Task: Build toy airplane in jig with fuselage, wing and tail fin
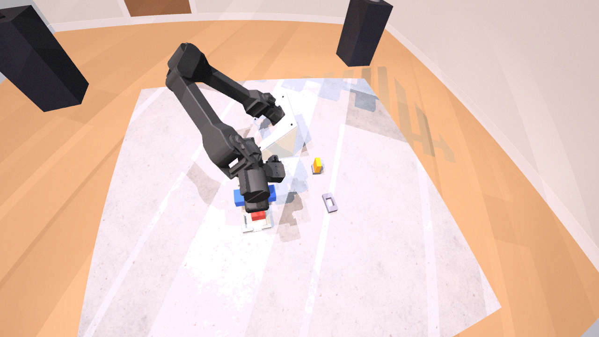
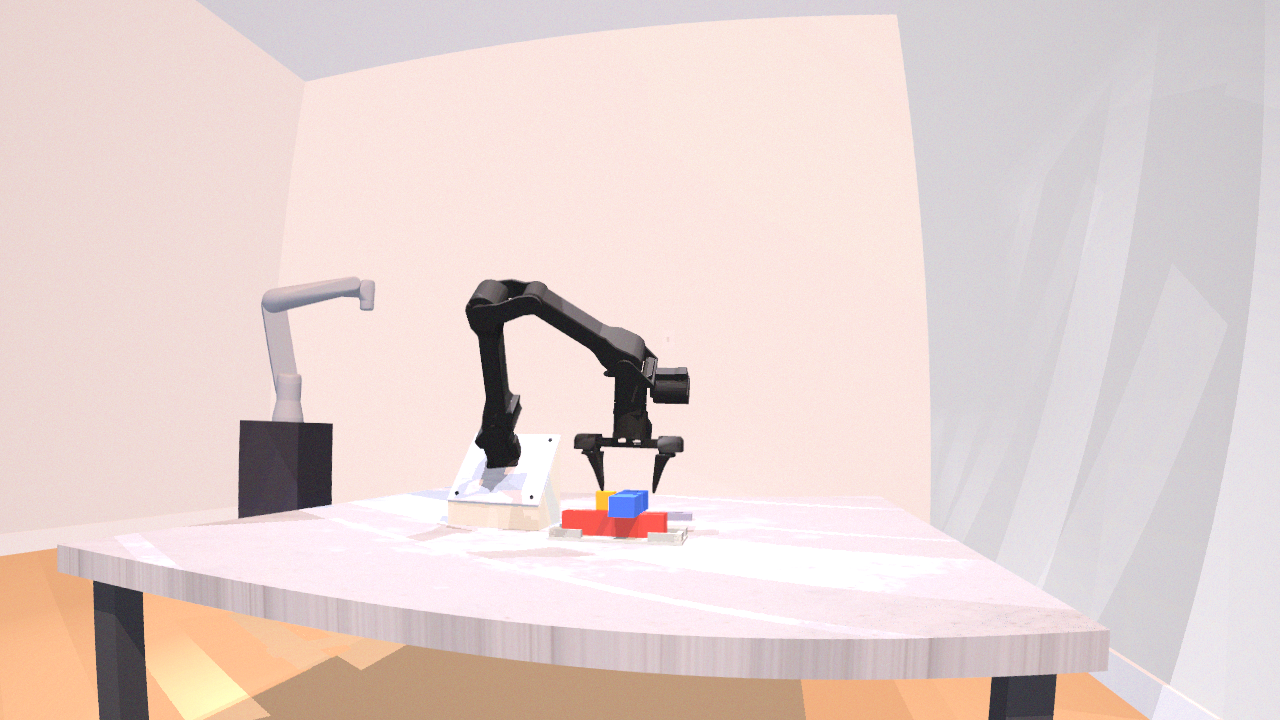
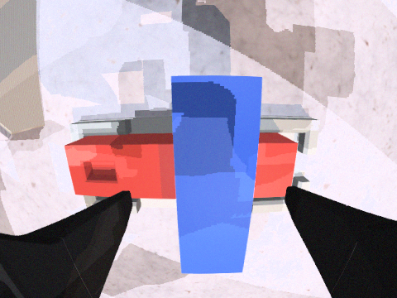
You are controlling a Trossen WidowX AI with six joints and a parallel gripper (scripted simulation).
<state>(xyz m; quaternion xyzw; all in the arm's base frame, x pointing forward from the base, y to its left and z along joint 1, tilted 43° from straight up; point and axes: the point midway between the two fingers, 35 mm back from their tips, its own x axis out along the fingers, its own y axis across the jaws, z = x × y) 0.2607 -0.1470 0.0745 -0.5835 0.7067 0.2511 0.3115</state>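
- Red plastic marked the fuselage [image 3: 127, 168], which lay flat in the pale cradle [image 2: 666, 538] near the middle of the table [image 2: 805, 617]; a small rectangular socket [image 3: 101, 175] showed open toward its left end in the wrist view, presumably the one meant for the tail fin.
- Blue, the wing [image 3: 215, 171] lay crosswise over the fuselage at the centre of the wrist view, and it appeared to sit down on it, which suggests its tab was in the top socket; the tab itself was hidden.
- Black, the claw [image 2: 628, 476] hung just above the wing with its fingers spread wide and apart from the wing on either side, holding nothing, a stance that fits a release.
- Orange-yellow, the tail fin [image 1: 317, 164] stood on its small stand right of centre in the top view, well apart from the cradle and not yet fitted.
- Grey, a small empty holder [image 1: 329, 202] lay on the table below the fin in that view, likely the wing's former stand.
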